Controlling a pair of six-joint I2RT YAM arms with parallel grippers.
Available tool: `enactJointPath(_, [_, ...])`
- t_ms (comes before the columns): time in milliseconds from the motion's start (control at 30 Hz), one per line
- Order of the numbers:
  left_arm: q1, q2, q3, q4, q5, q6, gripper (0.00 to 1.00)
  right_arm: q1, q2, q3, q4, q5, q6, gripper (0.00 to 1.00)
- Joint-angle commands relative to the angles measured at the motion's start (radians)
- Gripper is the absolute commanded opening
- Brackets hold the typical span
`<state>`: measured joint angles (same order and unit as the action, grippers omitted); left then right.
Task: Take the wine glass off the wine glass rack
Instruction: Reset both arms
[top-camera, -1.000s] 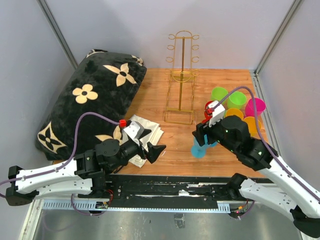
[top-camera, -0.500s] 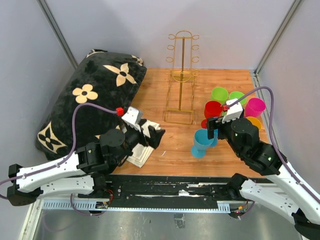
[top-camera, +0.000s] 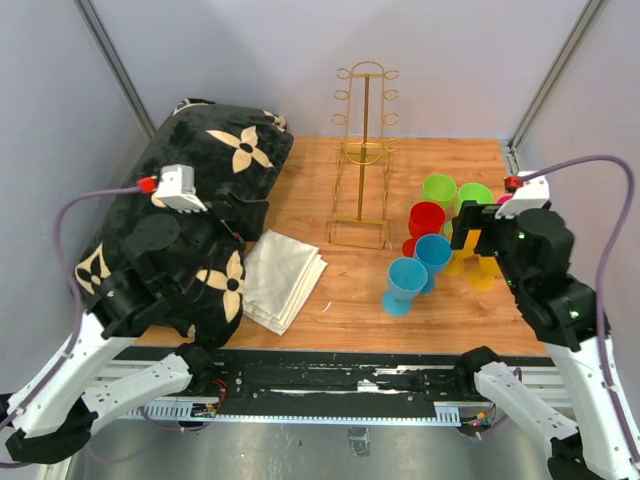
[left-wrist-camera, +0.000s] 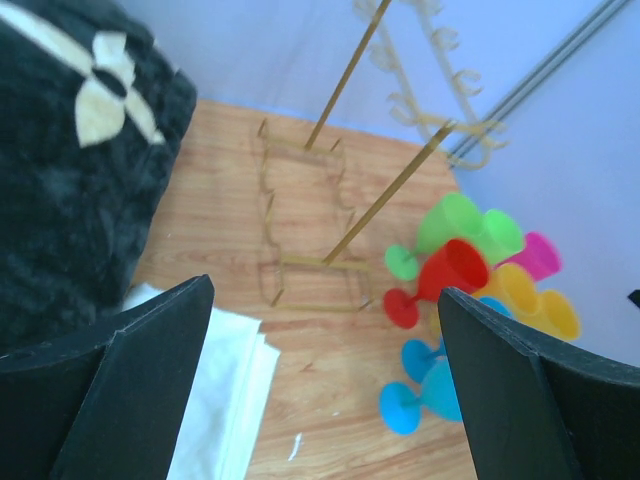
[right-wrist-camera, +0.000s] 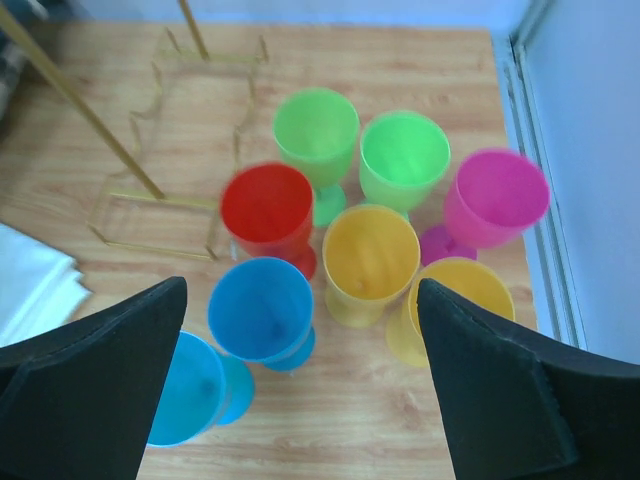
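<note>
The gold wire wine glass rack (top-camera: 365, 150) stands at the back middle of the table, with all its ring loops bare; it also shows in the left wrist view (left-wrist-camera: 345, 200). Several coloured plastic wine glasses stand upright to its right: a light blue one (top-camera: 406, 280), a blue one (right-wrist-camera: 262, 308), a red one (right-wrist-camera: 267, 210), greens, yellows and a pink one (right-wrist-camera: 496, 195). My right gripper (top-camera: 475, 232) hangs open and empty above them (right-wrist-camera: 300, 290). My left gripper (top-camera: 245, 212) is open and empty, raised over the pillow's edge (left-wrist-camera: 325, 295).
A black flowered pillow (top-camera: 190, 190) fills the left side. A folded white cloth (top-camera: 283, 275) lies beside it, left of the rack's base. Grey walls close in the back and both sides.
Both arms have risen and pulled back. The left gripper left the cloth and moved up and left over the pillow. The right gripper drew away from the light blue glass, which stands beside the blue one.
</note>
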<state>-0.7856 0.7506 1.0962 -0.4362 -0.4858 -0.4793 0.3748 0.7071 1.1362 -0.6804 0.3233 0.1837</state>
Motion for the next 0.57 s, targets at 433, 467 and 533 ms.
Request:
enactJointPath(433, [0.008, -0.007, 0.232, -0.133, 0.042, 0.0, 1.0, -0.017, 0.04, 0.411, -0.151, 0.01, -0.031, 0.99])
enactJointPath(467, [0.008, -0.003, 0.23, -0.133, 0.044, -0.001, 1.0, -0.017, 0.054, 0.421, -0.172, 0.022, -0.027, 0.98])
enactJointPath(533, [0.008, 0.004, 0.226, -0.133, 0.049, -0.002, 1.0, -0.017, 0.073, 0.434, -0.203, 0.037, -0.009, 0.99])
